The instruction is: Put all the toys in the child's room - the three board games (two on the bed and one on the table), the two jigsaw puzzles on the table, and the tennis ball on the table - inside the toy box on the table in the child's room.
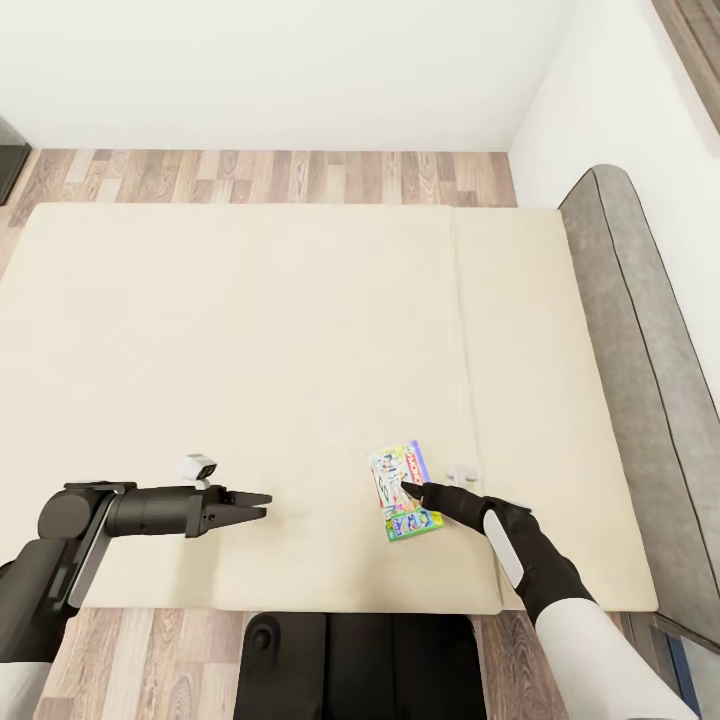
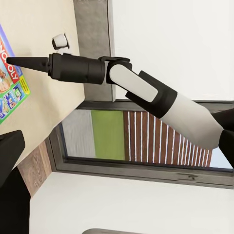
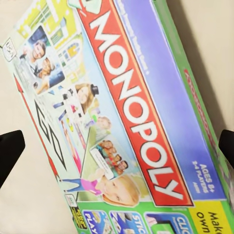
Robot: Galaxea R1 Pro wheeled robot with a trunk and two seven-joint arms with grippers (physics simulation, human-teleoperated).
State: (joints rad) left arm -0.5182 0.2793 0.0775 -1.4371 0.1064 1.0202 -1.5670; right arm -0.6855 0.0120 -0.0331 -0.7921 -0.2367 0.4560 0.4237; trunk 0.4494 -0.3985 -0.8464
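The Monopoly board game (image 1: 404, 492) lies flat on the bed (image 1: 250, 380), long axis running away from the robot, directly beneath the right gripper (image 1: 412, 490), whose fingers are spread astride it, ungripped; the left gripper (image 1: 262, 506), fingers wide open, is farther off

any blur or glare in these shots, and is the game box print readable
Head view: even, soft light, no glare; the game box print is too small to read. Right wrist view: box close, slightly soft, Monopoly lettering legible. Left wrist view: sharp; box cropped at the edge.
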